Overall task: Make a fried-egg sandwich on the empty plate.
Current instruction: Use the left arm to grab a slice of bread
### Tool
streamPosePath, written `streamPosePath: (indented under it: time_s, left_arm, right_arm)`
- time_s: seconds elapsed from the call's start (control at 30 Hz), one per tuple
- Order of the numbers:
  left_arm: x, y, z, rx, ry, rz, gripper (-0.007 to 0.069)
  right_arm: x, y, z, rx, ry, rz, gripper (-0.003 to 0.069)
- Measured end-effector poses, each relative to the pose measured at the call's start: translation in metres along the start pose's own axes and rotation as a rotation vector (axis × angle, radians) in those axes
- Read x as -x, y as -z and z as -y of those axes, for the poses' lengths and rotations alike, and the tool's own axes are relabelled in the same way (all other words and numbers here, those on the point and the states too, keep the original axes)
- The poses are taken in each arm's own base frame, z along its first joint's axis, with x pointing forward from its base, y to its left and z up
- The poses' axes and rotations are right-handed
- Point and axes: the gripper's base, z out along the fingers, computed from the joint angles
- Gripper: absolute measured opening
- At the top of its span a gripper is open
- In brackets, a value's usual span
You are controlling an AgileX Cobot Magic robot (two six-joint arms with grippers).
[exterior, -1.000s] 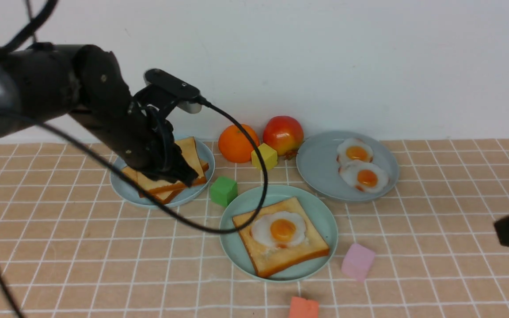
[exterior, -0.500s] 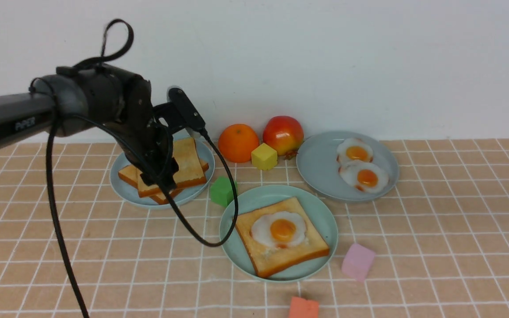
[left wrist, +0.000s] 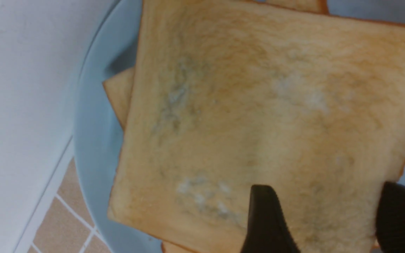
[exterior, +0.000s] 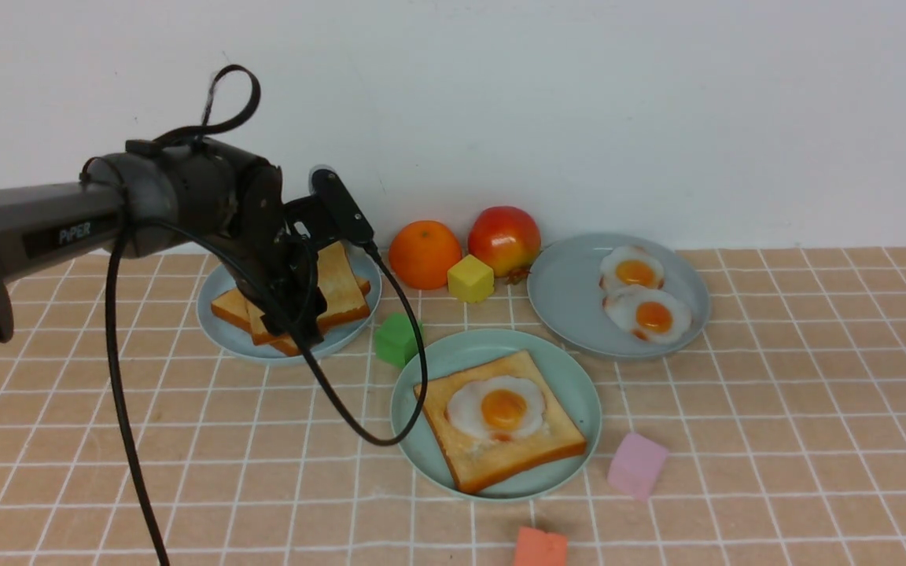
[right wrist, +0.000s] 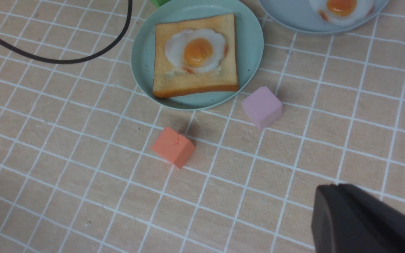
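- The left gripper (left wrist: 323, 186) reaches over the blue-grey plate (exterior: 217, 330) on the left side of the table, its dark fingers spread apart above the top toast slice (left wrist: 258, 116); whether either finger touches the bread cannot be told.
- The top toast slice rests on more toast (exterior: 230, 309), whose corners and crusts show from beneath it.
- The right gripper (right wrist: 338, 186), at the near right, has its fingertips pressed together, with nothing seen between them.
- At center, the mint-green plate (exterior: 575, 393) bears the unfinished fried-egg sandwich: one golden-brown toast slice (exterior: 473, 464) with darker crusts, and a white fried egg (exterior: 461, 409) with an orange yolk lying on top, face up.
- A second blue-grey plate (exterior: 567, 295), farther back and to the right, carries two fried eggs (exterior: 635, 271) (exterior: 650, 316), touching each other.
- An orange (exterior: 424, 255) and a red-and-yellow fruit (exterior: 504, 240) sit side by side near the white wall (exterior: 657, 118), a yellow block (exterior: 470, 279) in front of them.
- A green block (exterior: 396, 340) stands between the left blue-grey plate and the mint-green one.
- A pink block (exterior: 638, 465) sits just beside the mint-green plate, to its right; a coral block (exterior: 539, 548) occupies the foreground.
- A black cable (exterior: 127, 440) loops from the left arm (exterior: 178, 189), crossing in front of the mint-green plate's left rim.
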Motion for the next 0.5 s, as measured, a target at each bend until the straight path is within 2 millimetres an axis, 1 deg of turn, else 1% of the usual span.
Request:
streamPosePath:
  time_s: [0.17, 0.3, 0.4, 0.5]
  left_arm:
    - [0.003, 0.009, -0.001, -0.001, 0.007, 0.006, 0.0413]
    - [0.008, 0.025, -0.001, -0.001, -0.005, 0.025, 0.0413]
    - [0.008, 0.026, -0.001, -0.004, -0.032, 0.021, 0.0413]
    - [0.005, 0.019, 0.0, -0.015, -0.05, 0.008, 0.0413]
  right_arm:
    - [0.0, 0.0, 0.0, 0.004, -0.003, -0.005, 0.0013]
    - [-0.001, 0.0, -0.001, 0.006, -0.006, -0.006, 0.0018]
    - [-0.001, 0.0, -0.001, 0.007, -0.007, -0.006, 0.0021]
    - [-0.001, 0.0, -0.001, 0.008, -0.007, -0.006, 0.0022]
